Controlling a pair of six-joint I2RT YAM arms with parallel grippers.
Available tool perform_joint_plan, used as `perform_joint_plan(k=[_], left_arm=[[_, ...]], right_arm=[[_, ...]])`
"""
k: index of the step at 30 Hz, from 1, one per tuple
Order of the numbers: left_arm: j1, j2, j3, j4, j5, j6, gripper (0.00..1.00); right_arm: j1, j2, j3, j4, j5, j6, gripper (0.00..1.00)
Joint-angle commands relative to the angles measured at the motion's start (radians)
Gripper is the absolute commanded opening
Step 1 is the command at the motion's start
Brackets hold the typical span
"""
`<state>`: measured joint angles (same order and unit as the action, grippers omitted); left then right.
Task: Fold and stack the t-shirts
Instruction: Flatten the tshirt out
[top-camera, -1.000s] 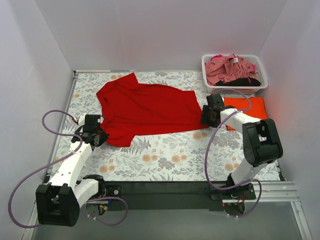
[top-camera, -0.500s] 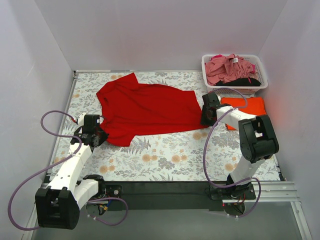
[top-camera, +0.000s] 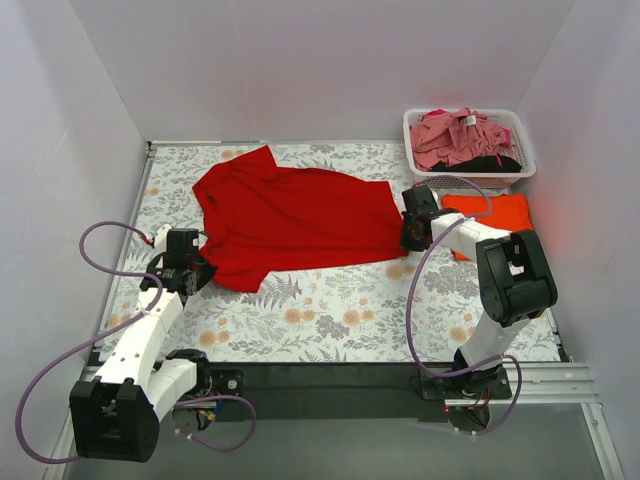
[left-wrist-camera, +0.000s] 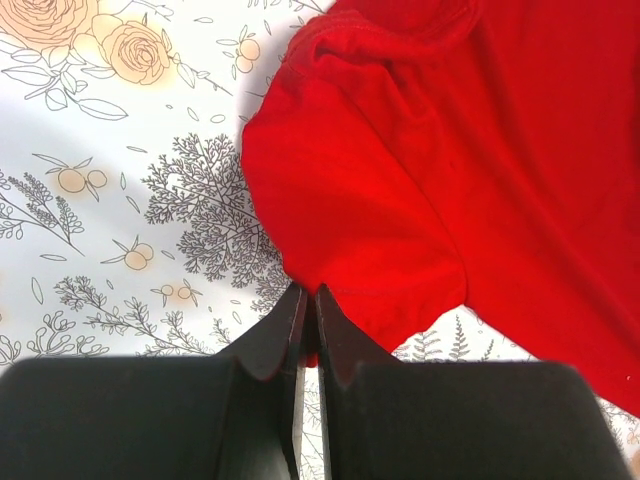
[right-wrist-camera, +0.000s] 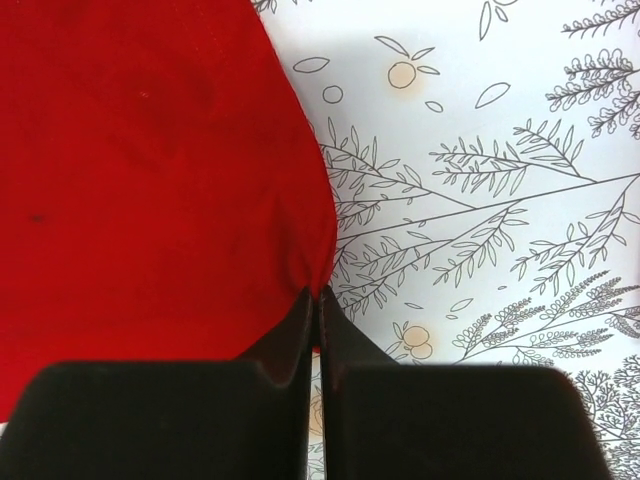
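A bright red t-shirt (top-camera: 295, 215) lies spread flat on the floral table cloth. My left gripper (top-camera: 198, 272) is shut on the shirt's near left edge, by the sleeve (left-wrist-camera: 350, 240). At the shirt's right hem corner my right gripper (top-camera: 405, 238) is shut on a pinch of the red cloth (right-wrist-camera: 150, 180), which bunches at the fingertips. A folded orange t-shirt (top-camera: 490, 218) lies flat to the right, partly under the right arm. Pink t-shirts (top-camera: 455, 137) and a black one (top-camera: 490, 163) lie heaped in the basket.
A white lattice basket (top-camera: 520, 135) stands at the back right corner. The floral table cloth (top-camera: 330, 310) covers the table. White walls close in the left, back and right sides. A black rail (top-camera: 330, 380) runs along the near edge between the arm bases.
My right gripper has moved slightly left onto the red shirt's right hem corner and closed on it. The left gripper has stayed shut on the left edge.
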<state>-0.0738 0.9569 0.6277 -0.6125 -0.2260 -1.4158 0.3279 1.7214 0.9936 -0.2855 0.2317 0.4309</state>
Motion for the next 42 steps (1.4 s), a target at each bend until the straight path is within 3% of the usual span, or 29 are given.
perform_joint_plan(k=[1,8,14,20,26,31,36,42], left_arm=[[0.008,-0.011,0.012,0.022,-0.035,0.009,0.00],[0.020,0.132,0.200,0.049,-0.096,0.014,0.00],[0.042,0.226,0.506,-0.038,-0.216,0.051,0.00],[0.042,0.081,0.772,-0.087,-0.389,0.167,0.00],[0.042,-0.082,0.950,-0.036,-0.446,0.320,0.00],[0.042,-0.149,1.092,-0.012,-0.401,0.466,0.00],[0.042,-0.101,1.265,0.010,-0.290,0.572,0.00],[0.042,0.038,1.189,0.054,-0.156,0.601,0.00]], right_arm=[[0.003,0.032,0.006,-0.129,-0.011,-0.038,0.01],[0.002,-0.029,0.223,-0.168,0.026,-0.141,0.01],[-0.003,-0.123,0.393,-0.236,0.057,-0.208,0.01],[-0.003,-0.344,0.470,-0.261,0.080,-0.296,0.01],[-0.003,-0.595,0.485,-0.268,0.051,-0.357,0.01],[-0.003,-0.753,0.537,-0.268,0.020,-0.409,0.01],[-0.004,-0.781,0.663,-0.277,-0.041,-0.466,0.01],[-0.003,-0.700,0.682,-0.276,-0.146,-0.509,0.01]])
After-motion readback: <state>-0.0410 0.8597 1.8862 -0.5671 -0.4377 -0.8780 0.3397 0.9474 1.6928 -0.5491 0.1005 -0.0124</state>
